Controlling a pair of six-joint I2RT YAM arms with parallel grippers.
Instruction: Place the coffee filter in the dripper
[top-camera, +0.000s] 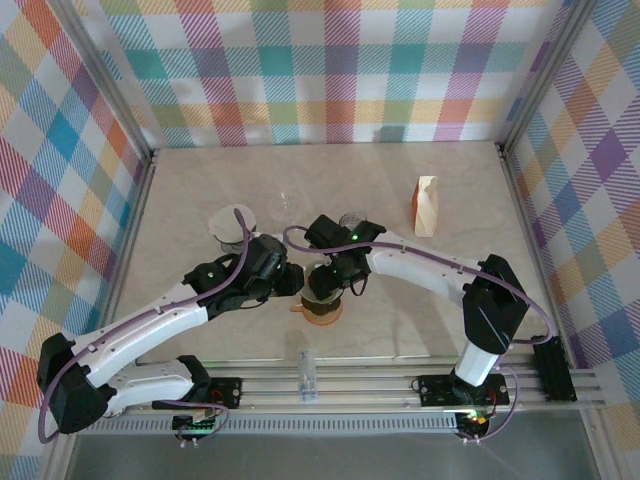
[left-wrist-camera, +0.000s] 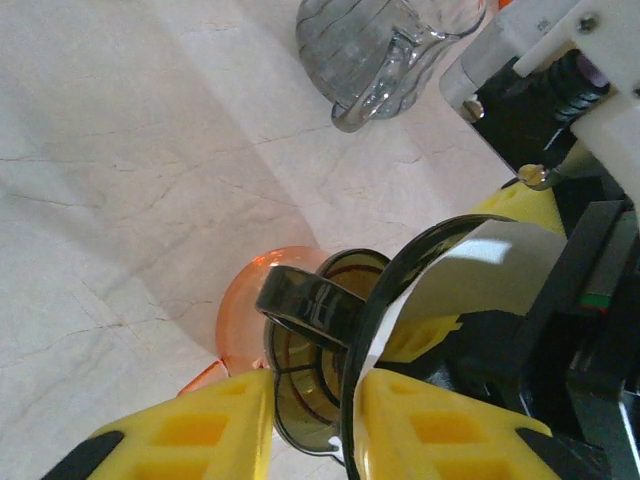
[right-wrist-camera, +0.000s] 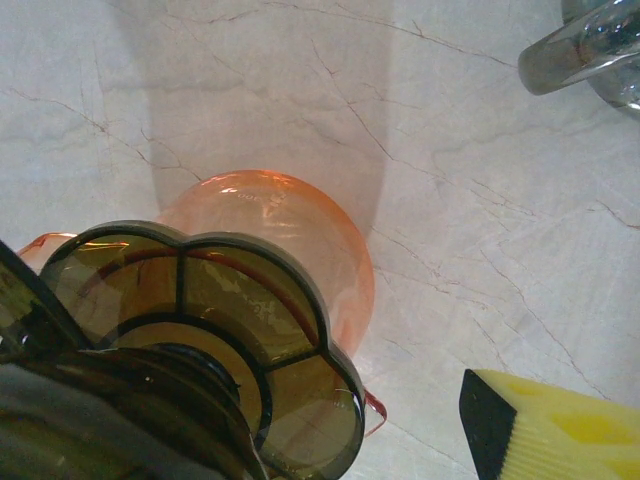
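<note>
Hard to read first. Top view: both wrists crowd over the centre of the table (top-camera: 200, 180), so the dripper under them is only partly visible there; the orange server (top-camera: 323, 314) peeks out below.

Left wrist cam: the dripper (left-wrist-camera: 310, 300) is smoky dark plastic, tilted, bottom cut off by the frame edge. A white filter (left-wrist-camera: 480, 275) lies inside its big rim, partly covered by the rim in front and the R arm's black body behind.

Left fingers (left-wrist-camera: 205, 430): narrow gap, one each side of the dripper's rim edge. The rim is against one pad, but can't tell if they really pinch it.

Right fingers (right-wrist-camera: 545, 425): one yellow tip in frame, low right, apart from the dripper's scalloped base (right-wrist-camera: 200, 330). The other tip is hidden behind the dark plastic. They stand wide, but can't tell if they hold anything.

Server (right-wrist-camera: 280, 230) sits just past the dripper base, seen partly through it. Whether the base rests on it: can't tell.

Around:
- Clear glass pitcher (left-wrist-camera: 370, 50) near, beyond the server; cut off at top edge in both wrist cams.
- White paper stack (top-camera: 228, 222) on the table's L side, partly under the L arm's cable.
- Brown-and-white bag (top-camera: 427, 205) upright, well apart to the R.
- Small clear item (top-camera: 307, 375) on the front rail, too small to ID.
</note>
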